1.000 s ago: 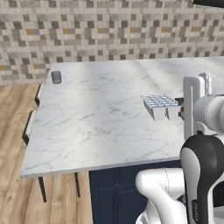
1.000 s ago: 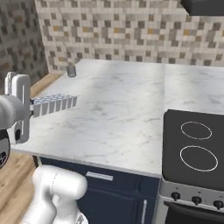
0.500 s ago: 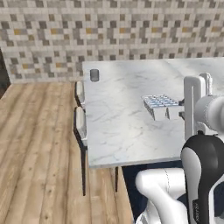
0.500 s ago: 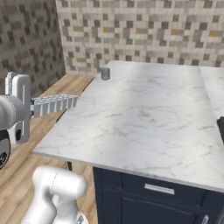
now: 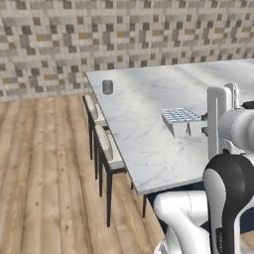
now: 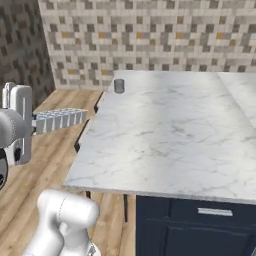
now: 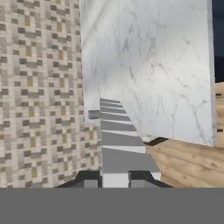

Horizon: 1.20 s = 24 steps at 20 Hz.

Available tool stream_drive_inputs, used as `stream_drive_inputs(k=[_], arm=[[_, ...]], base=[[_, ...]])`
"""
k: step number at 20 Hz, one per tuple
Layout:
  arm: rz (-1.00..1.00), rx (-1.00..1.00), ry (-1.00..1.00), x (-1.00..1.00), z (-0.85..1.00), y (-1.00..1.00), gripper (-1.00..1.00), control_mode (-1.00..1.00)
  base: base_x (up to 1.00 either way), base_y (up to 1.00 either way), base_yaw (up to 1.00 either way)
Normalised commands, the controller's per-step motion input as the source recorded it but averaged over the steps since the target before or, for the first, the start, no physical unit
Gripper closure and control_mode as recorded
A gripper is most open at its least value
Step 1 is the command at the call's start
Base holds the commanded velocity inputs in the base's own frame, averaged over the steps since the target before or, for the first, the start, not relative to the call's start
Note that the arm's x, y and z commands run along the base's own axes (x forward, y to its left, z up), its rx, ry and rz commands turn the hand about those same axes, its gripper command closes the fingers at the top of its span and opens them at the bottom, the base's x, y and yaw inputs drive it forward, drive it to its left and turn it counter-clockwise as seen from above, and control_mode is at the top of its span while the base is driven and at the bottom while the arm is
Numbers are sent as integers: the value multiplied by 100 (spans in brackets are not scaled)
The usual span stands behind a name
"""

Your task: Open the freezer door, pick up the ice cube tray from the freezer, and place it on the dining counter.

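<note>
Beyond the arm's white hand, the ice cube tray [image 5: 181,119] sticks straight out from the gripper [image 7: 115,182], whose jaws are clamped on the tray's near short end. Seen from the hand camera, the tray [image 7: 118,142] runs from 6 o'clock up toward 12, so its long axis lies along the gripper's own pointing direction, with the free end farthest from the hand.

From the left base camera the tray appears to hang over the dining counter [image 5: 144,104], but the right base camera shows the tray [image 6: 60,120] held in the air off the counter's [image 6: 170,135] stool-side edge, above the wooden floor [image 6: 55,107], with the slab lying toward 3 o'clock of it. I trust the right view more, since the hand camera also shows floor beneath the tray's near end. So the tray is carried level, near the counter edge and not yet resting on anything.

A small grey cup [image 6: 119,86] stands at the far corner of the slab, well apart from the tray. Two stools [image 5: 106,144] are tucked along the edge nearest the tray.

By my judgement the carry is nearly done: the tray needs to travel sideways over the marble, then come down flat before the jaws let go.
</note>
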Motion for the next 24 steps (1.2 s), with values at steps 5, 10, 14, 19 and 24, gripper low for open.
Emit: stream_drive_inputs(k=[5,10,14,19,24], arm=[[0,0,0,0,0,0,100,100],[0,0,0,0,0,0,100,100],[0,0,0,0,0,0,100,100],[0,0,0,0,0,0,100,100],[10,3,17,95,-9,-58,100,-100]], base=[[57,0,-44],[52,-8,-24],[48,-13,0],[50,-22,0],[0,0,0]])
